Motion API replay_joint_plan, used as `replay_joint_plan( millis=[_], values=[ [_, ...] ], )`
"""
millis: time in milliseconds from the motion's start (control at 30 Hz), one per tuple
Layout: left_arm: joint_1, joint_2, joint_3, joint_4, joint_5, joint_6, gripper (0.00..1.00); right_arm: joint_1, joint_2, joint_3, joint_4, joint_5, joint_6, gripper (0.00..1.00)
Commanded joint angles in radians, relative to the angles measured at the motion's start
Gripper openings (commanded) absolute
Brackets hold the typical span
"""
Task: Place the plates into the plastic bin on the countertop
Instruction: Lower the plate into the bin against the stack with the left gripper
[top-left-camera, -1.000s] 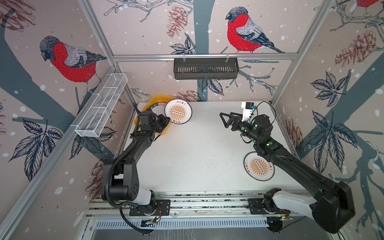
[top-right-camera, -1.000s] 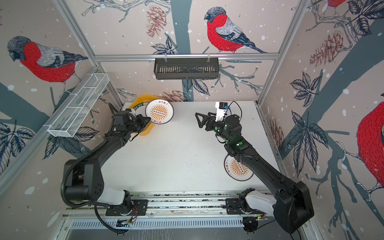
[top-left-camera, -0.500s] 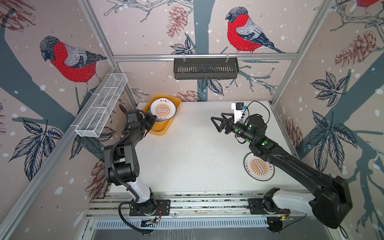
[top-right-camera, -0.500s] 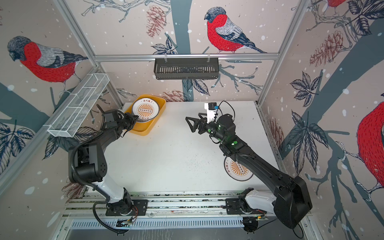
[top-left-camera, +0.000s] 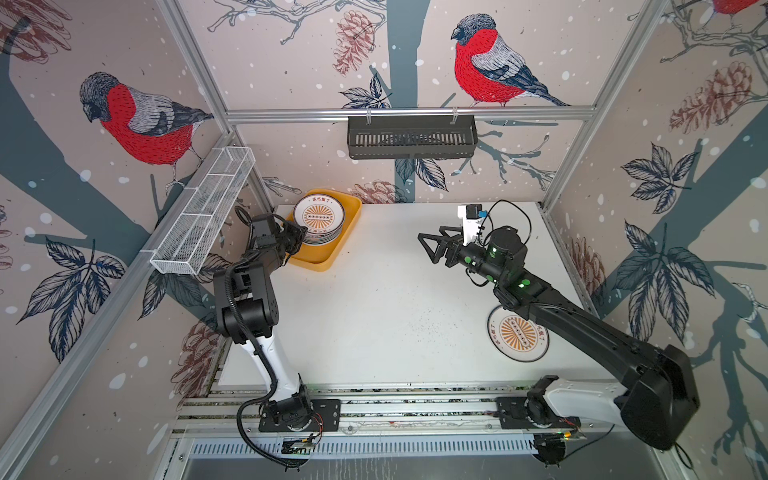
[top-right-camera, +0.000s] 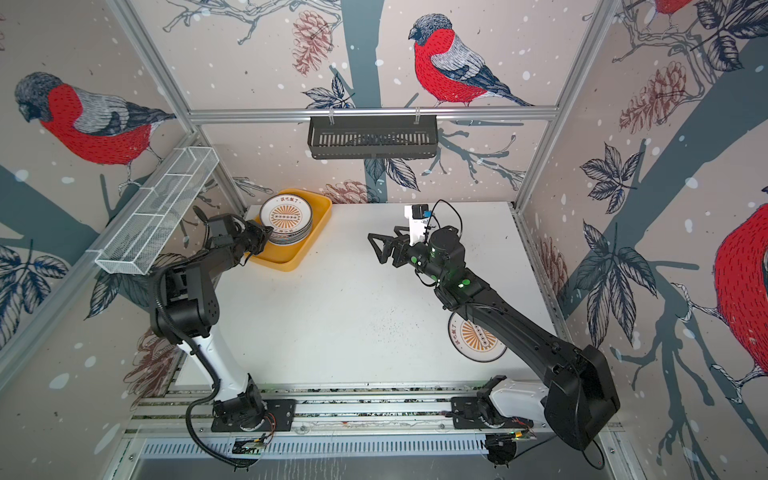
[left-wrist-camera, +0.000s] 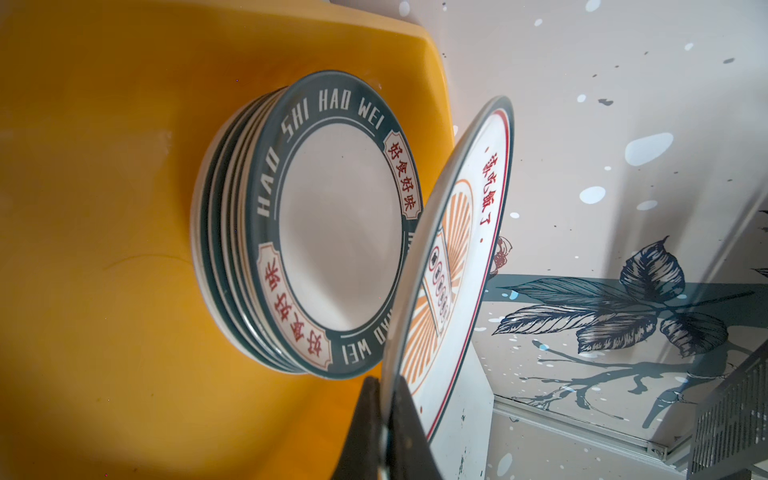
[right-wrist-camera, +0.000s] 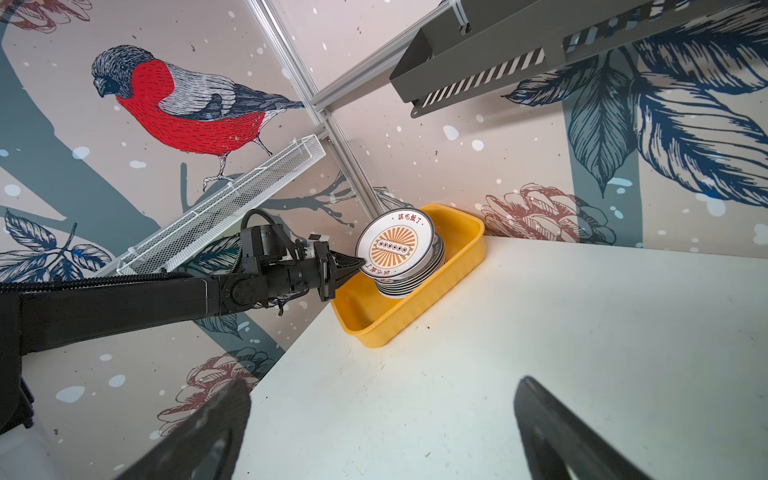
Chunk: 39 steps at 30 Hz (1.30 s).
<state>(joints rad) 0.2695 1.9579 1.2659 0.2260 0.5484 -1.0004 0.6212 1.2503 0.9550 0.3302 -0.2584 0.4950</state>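
while in left claw (left-wrist-camera: 385, 388), sunburst plate (left-wrist-camera: 455, 249) aslant over stack (left-wrist-camera: 332, 224)

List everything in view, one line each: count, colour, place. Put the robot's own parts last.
plastic bin: one, yellow, far left corner of the countertop.
stacked plates: several, exact count unclear, white with a lettered dark-green rim on the top one, inside the bin.
held plate: one, white with orange sunburst, tilted over the stack, gripped by its edge.
loose plate: one, white with orange sunburst, near right of the countertop, partly under the right arm.
countertop: one, white, speckled.
slatted basket: one, black, hung on the back rail.
wire-mesh basket: one, white, on the left rail.
left gripper: black, shut on the held plate.
right gripper: black, open, empty, above mid-countertop.
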Motion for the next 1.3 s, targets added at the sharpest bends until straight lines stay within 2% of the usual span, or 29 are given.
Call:
replay_joint_plan(
  millis=[0, 200, 1100, 1267],
  values=[
    [0.004, 0.034, 0.033, 0.033, 0.01, -0.023, 0.0, 0.002, 0.032, 0.029, -0.017, 0.047, -0.005, 1.0],
    [0.004, 0.068, 0.042, 0.075, 0.015, -0.059, 0.0, 0.001, 0.044, 0.036, -0.019, 0.062, 0.0, 1.0],
    [0.005, 0.148, 0.123, -0.011, -0.02, -0.025, 0.0, -0.001, 0.078, 0.071, -0.05, 0.077, 0.002, 1.0],
    [0.008, 0.151, 0.134, -0.029, -0.022, -0.012, 0.07, -0.003, 0.088, 0.077, -0.052, 0.078, 0.005, 0.99]
  ],
)
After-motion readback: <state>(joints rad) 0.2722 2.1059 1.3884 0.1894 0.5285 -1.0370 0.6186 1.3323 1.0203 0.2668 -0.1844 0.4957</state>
